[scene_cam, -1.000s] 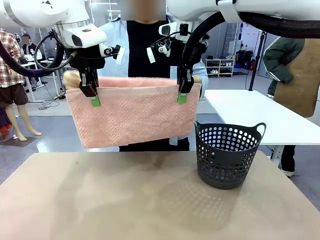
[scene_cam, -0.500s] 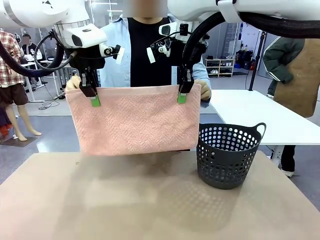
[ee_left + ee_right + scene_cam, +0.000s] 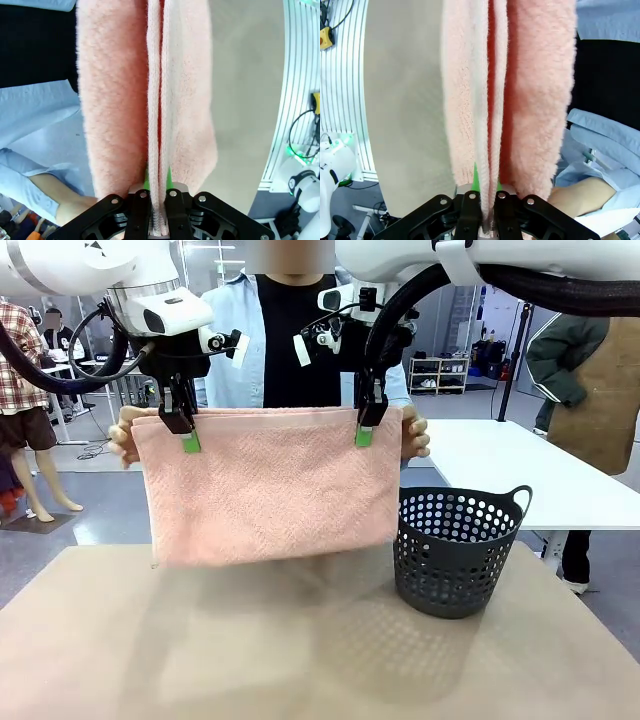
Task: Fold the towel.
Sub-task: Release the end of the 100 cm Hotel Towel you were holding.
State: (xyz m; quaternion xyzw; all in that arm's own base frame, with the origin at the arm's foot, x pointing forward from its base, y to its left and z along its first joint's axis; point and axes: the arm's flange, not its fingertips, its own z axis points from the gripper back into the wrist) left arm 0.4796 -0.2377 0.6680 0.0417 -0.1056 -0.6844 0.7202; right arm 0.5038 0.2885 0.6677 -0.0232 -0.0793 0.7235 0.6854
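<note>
The pale salmon-pink towel [image 3: 265, 485] hangs doubled over above the far half of the table. My left gripper [image 3: 184, 435] is shut on its top edge at the left, and my right gripper [image 3: 365, 427] is shut on the top edge at the right. The person's hands [image 3: 124, 434] hold the two upper corners just outside my fingers. In the left wrist view the towel [image 3: 150, 95] runs away in several layers from between my pinched pads [image 3: 146, 180]. In the right wrist view the layered towel [image 3: 505, 90] is clamped the same way.
A dark perforated plastic basket [image 3: 455, 548] stands on the table at the right, close to the towel's lower right corner. The tan table [image 3: 300, 660] stretches toward me. A white table [image 3: 520, 465] lies behind at the right.
The person has brought the far half of the towel over and down behind the front layer. The hanging towel now reaches lower, and the hands now grip both upper corners. My grippers stayed put.
</note>
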